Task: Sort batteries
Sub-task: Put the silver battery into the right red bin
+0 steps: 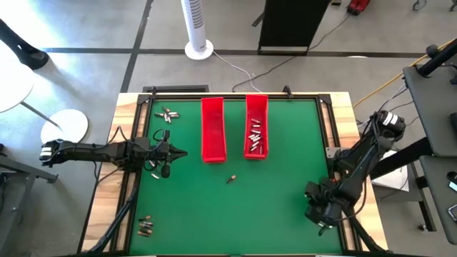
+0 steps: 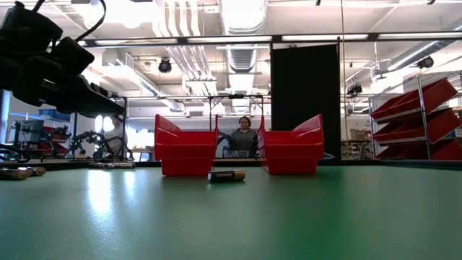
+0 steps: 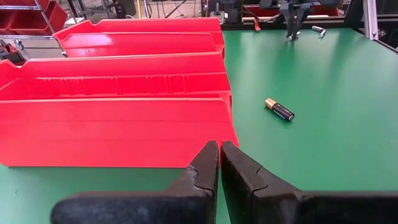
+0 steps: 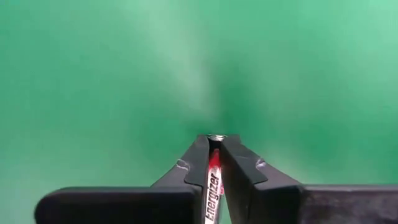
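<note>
- The right tool (image 4: 214,148) is clamped on a silver-and-red battery (image 4: 213,180), held lengthwise between the 2 fingers, low over the green table (image 1: 235,214) at its near right corner.
- Judged from this, the step in hand is carrying that cell to a tray; lift straight up first so it does not drag on the mat.
- The right red tray (image 1: 256,126) already holds pale cells, so it looks like the proper target; the left red tray (image 1: 213,129) looks empty.
- Keep the grip firm: the cell is slim and could pivot.
- Release low inside the tray, well within its walls.
- The left tool (image 3: 220,155) is pressed together, empty, waiting just left of the left tray.
- A dark loose battery (image 1: 230,178) lies just near of the trays; more lie far left (image 1: 167,114) and near left (image 1: 146,227).
</note>
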Robot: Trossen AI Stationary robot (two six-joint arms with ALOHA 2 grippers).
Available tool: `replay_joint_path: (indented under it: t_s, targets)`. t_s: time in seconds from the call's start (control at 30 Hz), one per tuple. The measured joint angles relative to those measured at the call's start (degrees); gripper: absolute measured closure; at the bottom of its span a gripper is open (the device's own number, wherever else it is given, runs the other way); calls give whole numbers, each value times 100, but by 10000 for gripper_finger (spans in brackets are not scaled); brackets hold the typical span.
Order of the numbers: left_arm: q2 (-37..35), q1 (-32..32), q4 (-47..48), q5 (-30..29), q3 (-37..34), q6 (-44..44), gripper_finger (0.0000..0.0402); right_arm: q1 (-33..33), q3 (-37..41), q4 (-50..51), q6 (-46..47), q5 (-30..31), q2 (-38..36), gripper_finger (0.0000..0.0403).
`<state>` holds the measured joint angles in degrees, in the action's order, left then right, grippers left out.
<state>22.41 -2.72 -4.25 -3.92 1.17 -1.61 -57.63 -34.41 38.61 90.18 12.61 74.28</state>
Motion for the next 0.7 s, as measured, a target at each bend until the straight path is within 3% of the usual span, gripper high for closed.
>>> replay_joint_path:
  t_s: [0.1,0.33,0.7]
  targets:
    - [0,0,0,0,-1,0,402,290,-76,-12,-462,323,6,383]
    - [0,0,-1,0,-2,0,402,803,-94,-85,-1306,388,246,393]
    - [0,0,0,0,0,0,402,579,-94,-319,-1427,577,495,390]
